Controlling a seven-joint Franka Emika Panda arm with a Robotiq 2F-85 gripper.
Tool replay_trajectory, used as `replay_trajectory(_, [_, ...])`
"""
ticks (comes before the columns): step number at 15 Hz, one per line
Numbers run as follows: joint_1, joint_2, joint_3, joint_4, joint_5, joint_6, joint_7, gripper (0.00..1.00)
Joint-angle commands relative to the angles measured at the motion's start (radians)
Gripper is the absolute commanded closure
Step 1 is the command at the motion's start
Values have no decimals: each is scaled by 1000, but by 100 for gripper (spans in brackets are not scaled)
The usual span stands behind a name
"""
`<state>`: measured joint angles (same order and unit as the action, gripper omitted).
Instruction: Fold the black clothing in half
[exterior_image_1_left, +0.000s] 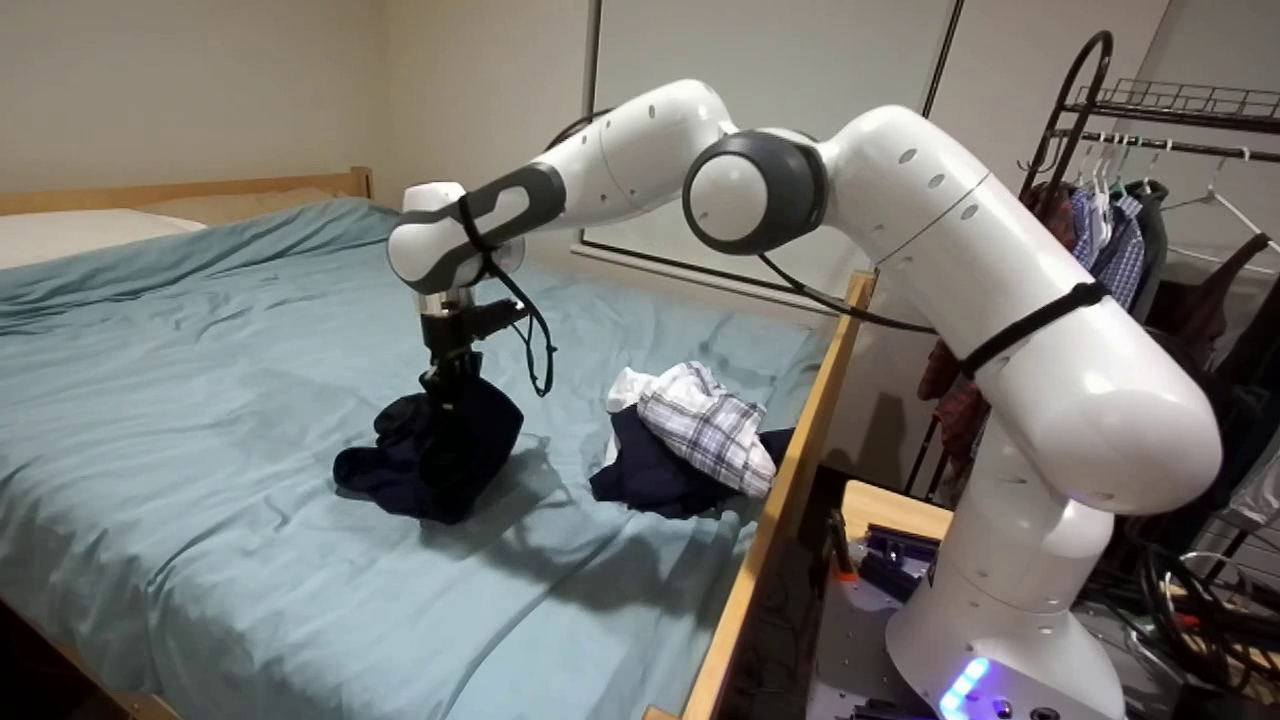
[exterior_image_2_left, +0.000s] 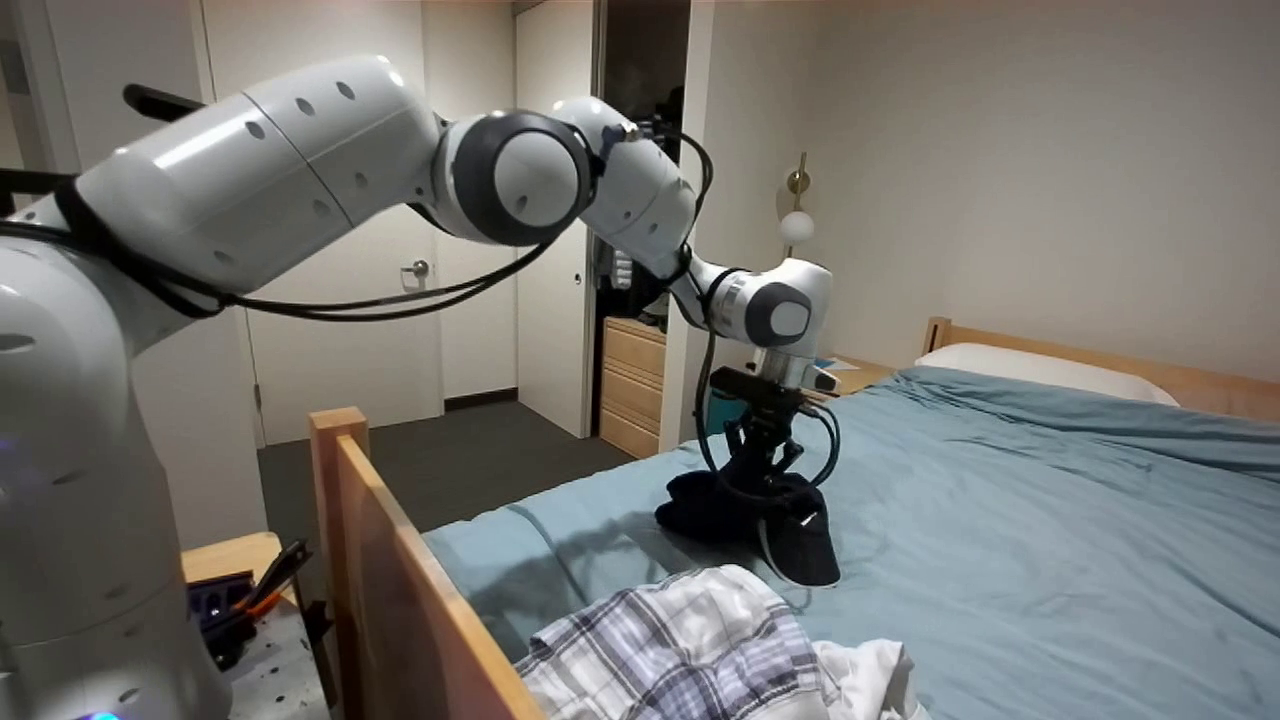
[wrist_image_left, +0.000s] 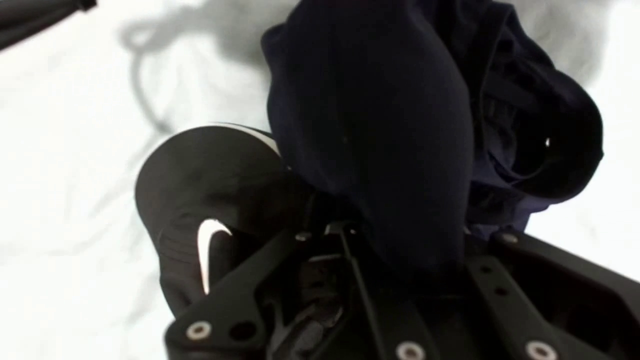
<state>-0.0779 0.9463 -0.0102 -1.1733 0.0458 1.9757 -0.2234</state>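
Nearest the wrist camera, dark links of the gripper (wrist_image_left: 407, 245) fill the bottom of its view, and the black clothing (wrist_image_left: 370, 110) bulges up between them. The fingertips are lost in dark fabric, and they pinch it. The clothing lies bunched on the blue sheet (exterior_image_1_left: 250, 400), its middle raised up to the gripper; beside that bulge shows a black panel (wrist_image_left: 210, 175) with white edging and a white curved mark (wrist_image_left: 203, 252).

The arm (exterior_image_1_left: 1010, 270) climbs from its base (exterior_image_1_left: 1000, 630), bends at a high elbow (exterior_image_1_left: 755, 190), then slopes down across the sheet to the wrist (exterior_image_1_left: 455, 240), below which the gripper points straight down.

Between base and clothing stands a wooden board (exterior_image_1_left: 776, 520), well below the forearm (exterior_image_1_left: 640, 150). Just inside it lie plaid cloth (exterior_image_1_left: 705, 420), white cloth (exterior_image_1_left: 630, 385) and a navy piece (exterior_image_1_left: 650, 470), piled together. A strip of sheet, crossed by the arm's shadow (exterior_image_1_left: 620, 580), separates these from the clothing. Past the clothing, wrinkled sheet stretches on to a white pillow (exterior_image_2_left: 1040, 370) and the wooden headboard (exterior_image_2_left: 1235, 395), the widest open room around the gripper. In an exterior view the sheet's side edge (exterior_image_2_left: 600, 488) passes behind the clothing, with dark floor (exterior_image_2_left: 470, 460) beyond it.
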Motion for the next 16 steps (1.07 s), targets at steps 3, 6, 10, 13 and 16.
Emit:
replay_trajectory(3, [22, -260, -79, -323, -24, 84, 261, 92])
replay_trajectory(6, [32, -369, -117, -458, -21, 102, 399, 92])
replay_trajectory(10, [51, -530, -167, -650, -28, 100, 591, 92])
replay_trajectory(13, [60, -667, -196, -805, -32, 127, 737, 92])
replay_trajectory(16, [66, -829, -198, -963, -127, 152, 749, 92])
